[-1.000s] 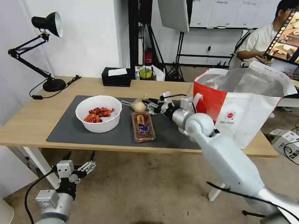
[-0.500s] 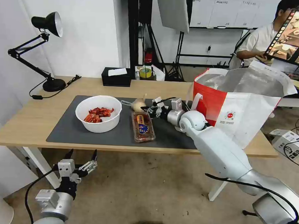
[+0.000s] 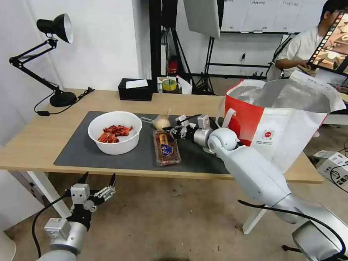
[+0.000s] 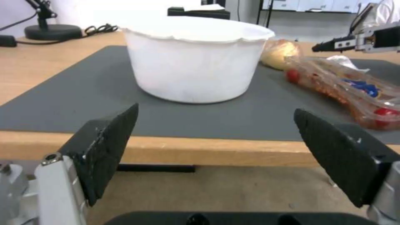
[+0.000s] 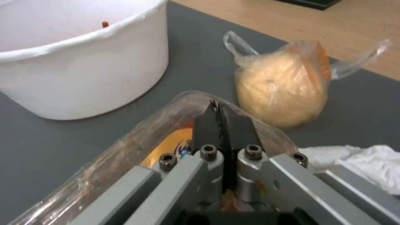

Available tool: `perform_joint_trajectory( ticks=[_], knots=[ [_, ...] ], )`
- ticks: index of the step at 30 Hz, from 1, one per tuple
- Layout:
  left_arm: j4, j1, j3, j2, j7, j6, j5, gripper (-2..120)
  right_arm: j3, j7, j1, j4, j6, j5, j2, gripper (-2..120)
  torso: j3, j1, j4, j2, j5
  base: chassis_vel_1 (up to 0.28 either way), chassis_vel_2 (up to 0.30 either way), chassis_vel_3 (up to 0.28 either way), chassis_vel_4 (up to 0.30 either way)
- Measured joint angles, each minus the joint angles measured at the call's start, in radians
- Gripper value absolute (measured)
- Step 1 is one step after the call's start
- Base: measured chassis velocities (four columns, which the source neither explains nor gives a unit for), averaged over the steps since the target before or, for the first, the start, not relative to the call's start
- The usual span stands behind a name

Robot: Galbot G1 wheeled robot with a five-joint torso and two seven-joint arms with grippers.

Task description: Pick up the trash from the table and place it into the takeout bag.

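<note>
right gripper [image 5: 221,117]: jaws pressed together with nothing between them, tip parked right over the far end of the clamshell box, just beside the bagged food
left gripper [image 4: 217,150]: just in front of the near table edge, a little above the top, jaws spread wide, idle
clamshell box [image 3: 166,147]: on the grey mat [image 3: 84,153], between the bowl and the right arm. Thin clear plastic, so I'd guess light, flexy and a bit slippery. Pinch across the narrow width or by the rim, gently, or it could buckle and pop open
small bag of beige food [image 5: 280,90]: soft and squishy looking; the knotted plastic ears look like the easiest hold
tissue [image 5: 362,165]: crumpled, next to the gripper, probably weighs nothing, grab anywhere
bowl [image 3: 114,131]: red shells inside, rigid rim, keep it level
takeout bag [image 3: 278,127]: standing open at the table's right end
</note>
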Motion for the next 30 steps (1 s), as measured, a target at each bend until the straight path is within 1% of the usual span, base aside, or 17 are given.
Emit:
perform_joint_trajectory(
  ticks=[5,10,16,30],
  knots=[
    [0.003,-0.002,0.002,0.004,0.001,0.000,-0.002,100,-0.004,-0.001,-0.001,0.000,-0.006,0.012,-0.003,0,0.000,0.000,0.0000,0.000,-0.0001,0.000,0.000,0.000,0.000],
    [0.005,-0.003,0.006,0.002,0.002,-0.001,-0.002,100,-0.011,-0.001,0.010,-0.004,0.007,0.046,0.007,0,0.000,0.000,0.0000,0.000,0.0000,0.000,0.000,0.000,0.000],
    [0.005,-0.004,0.008,0.001,0.002,-0.002,-0.001,100,-0.024,-0.004,0.021,-0.025,0.005,0.047,0.024,0,0.000,0.000,0.0000,0.000,-0.0001,0.000,0.000,0.000,0.000],
    [0.002,-0.001,0.011,0.000,0.003,-0.004,0.003,100,-0.046,-0.009,0.017,-0.037,-0.006,0.042,0.022,0,0.000,0.000,0.0001,0.000,0.0000,0.000,0.000,0.000,0.000]
  ],
)
